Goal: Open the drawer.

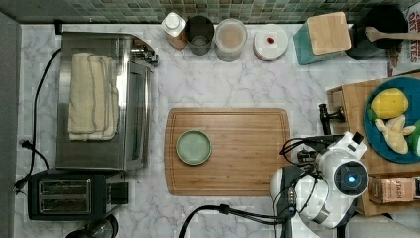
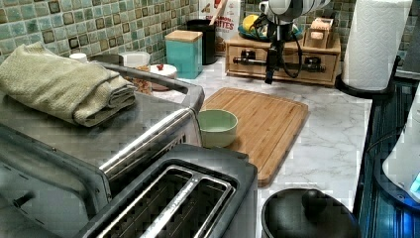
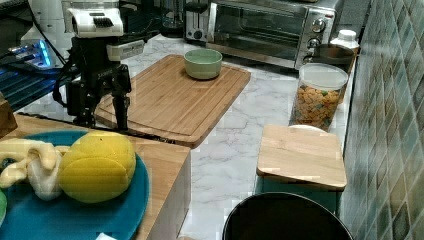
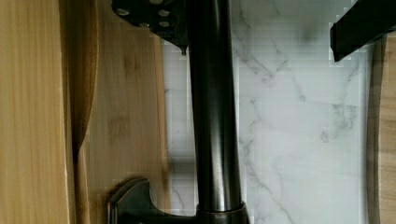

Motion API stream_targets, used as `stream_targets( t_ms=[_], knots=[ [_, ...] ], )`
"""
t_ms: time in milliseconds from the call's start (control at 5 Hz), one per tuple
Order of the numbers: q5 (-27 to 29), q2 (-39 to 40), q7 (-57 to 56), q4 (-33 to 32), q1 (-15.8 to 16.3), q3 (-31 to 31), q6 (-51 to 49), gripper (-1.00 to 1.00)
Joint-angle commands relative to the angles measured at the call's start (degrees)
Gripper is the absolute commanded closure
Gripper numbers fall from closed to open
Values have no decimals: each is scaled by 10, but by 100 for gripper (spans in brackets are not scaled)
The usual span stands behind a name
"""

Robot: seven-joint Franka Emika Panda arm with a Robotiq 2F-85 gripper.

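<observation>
Your claw [image 3: 106, 112] hangs open at the drawer [image 2: 282, 67] handle [image 4: 212, 121], one finger either side, not gripping.

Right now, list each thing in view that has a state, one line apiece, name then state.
drawer: shut, front flush with its box.
gripper: open, one finger each side of the handle.
green bowl: upright on the cutting board, looks empty.
toaster oven: door shut.
pasta jar: lid on.

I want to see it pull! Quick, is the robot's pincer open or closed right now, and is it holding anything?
Pincer: open, holding nothing; its fingers hang on either side of the drawer's black bar handle.
</observation>
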Motion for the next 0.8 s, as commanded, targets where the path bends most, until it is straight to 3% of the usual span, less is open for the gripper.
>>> stream_targets(
  t_ms=[200, 400, 800],
  knots=[
    [135, -43, -171, -19, -5, 60, -118, -100],
    [142, -42, -131, -32, 28, 72, -122, -100],
    [153, -118, 45, -99, 112, 119, -157, -100]
  ],
)
